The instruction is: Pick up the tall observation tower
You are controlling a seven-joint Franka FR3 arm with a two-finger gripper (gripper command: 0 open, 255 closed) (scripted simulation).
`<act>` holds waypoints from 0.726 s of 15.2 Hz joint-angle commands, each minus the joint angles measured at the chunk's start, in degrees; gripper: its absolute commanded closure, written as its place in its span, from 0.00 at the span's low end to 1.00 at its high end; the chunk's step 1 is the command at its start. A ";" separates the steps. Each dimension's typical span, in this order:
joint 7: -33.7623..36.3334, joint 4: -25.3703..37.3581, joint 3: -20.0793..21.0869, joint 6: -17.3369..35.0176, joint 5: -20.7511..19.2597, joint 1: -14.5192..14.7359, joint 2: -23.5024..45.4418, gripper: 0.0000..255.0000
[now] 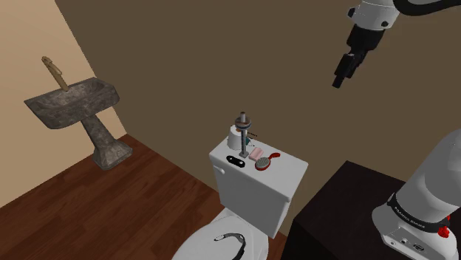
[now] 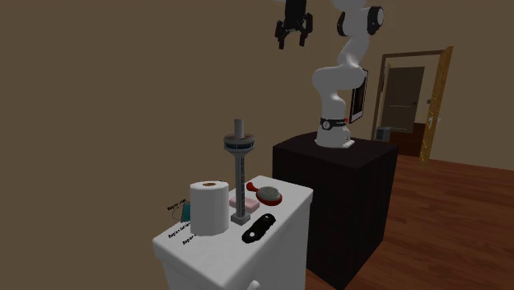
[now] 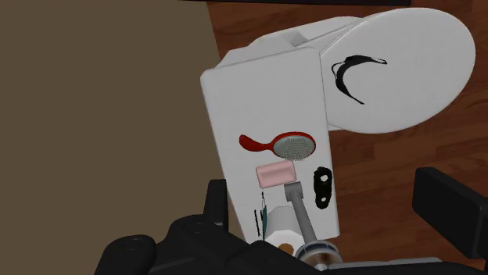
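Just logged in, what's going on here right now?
The white arm's all-black claw hangs open, high above the white toilet tank lid, holding nothing. The tall grey observation tower model stands upright on the lid, beside a white paper roll, a pink bar and a red round hairbrush. The tower is not yet grasped.

A white toilet tank [image 1: 289,171] stands against a brown wall. On its lid, in the shoulder view, a white toilet paper roll [image 1: 236,138] stands upright. A flat black object [image 1: 237,160], too small to identify, lies at six o'clock from the roll. A pink soap bar [image 1: 256,154] lies at four o'clock from it, with a red hairbrush [image 1: 264,162] just past the soap. At ten o'clock from the tank, well apart, a mottled stone pedestal sink [image 1: 74,103] carries a brass faucet [image 1: 55,72]. A curved black item [image 1: 230,240] rests on the closed toilet lid [image 1: 203,247] above the wooden floor [image 1: 125,207].
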 commanded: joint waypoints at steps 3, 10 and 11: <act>1.36 1.43 1.00 2.17 0.48 0.24 4.71 0.00; 5.94 8.80 4.09 7.91 1.32 0.71 21.71 0.00; 6.59 10.14 4.46 8.47 1.32 0.77 24.18 0.00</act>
